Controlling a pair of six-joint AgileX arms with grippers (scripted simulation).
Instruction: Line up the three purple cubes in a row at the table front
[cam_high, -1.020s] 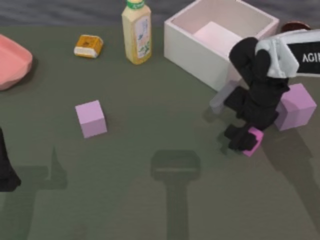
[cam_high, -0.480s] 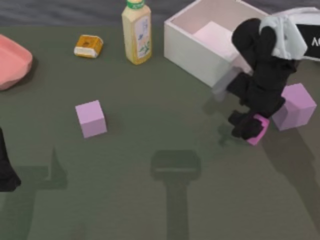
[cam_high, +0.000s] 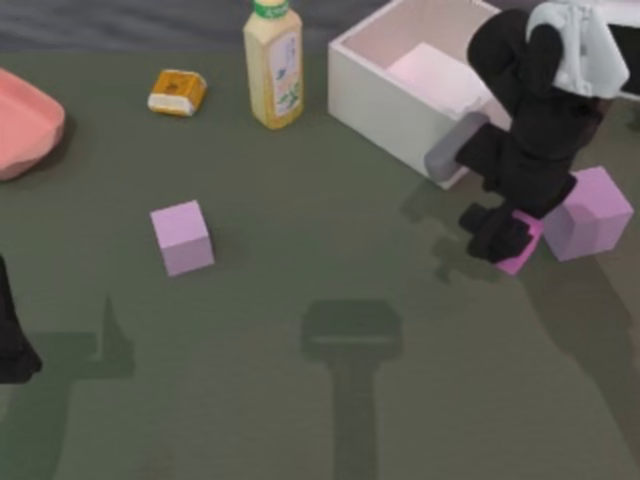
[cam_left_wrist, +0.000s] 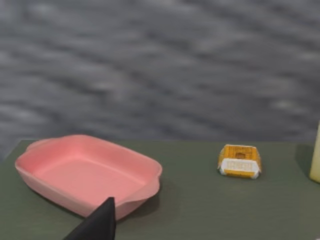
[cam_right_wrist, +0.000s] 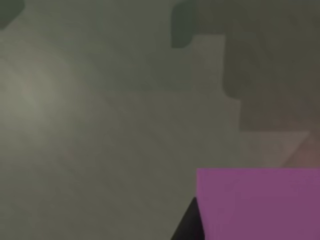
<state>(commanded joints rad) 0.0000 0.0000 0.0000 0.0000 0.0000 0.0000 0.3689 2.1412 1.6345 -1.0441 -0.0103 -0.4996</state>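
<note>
Small magenta-pink cube (cam_high: 521, 250): sitting at middle right of the top view, between the fingers of the right gripper (cam_high: 503, 238), whose fingers are closing narrow on it; in the right wrist view the cube (cam_right_wrist: 257, 202) is filling the lower right, apparently raised off the table (cam_high: 300, 400). Judged light, rigid, matte, unlikely to slip; best gripped across two opposite flat faces.

Large pale lilac cube (cam_high: 592, 212): resting just beside the small one, at right. Likely needing a wider finger spread, flat sides again.

Medium pale lilac cube (cam_high: 182, 236): lying well apart, at centre left, untouched.

Left gripper (cam_high: 12, 345): idling at the lower left edge; cannot tell how its fingers stand.

Other items: white open box (cam_high: 400, 90) at upper right, yellow bottle (cam_high: 273, 62) at upper centre, orange packet (cam_high: 177, 92) and pink dish (cam_high: 25, 120) at upper left.
</note>
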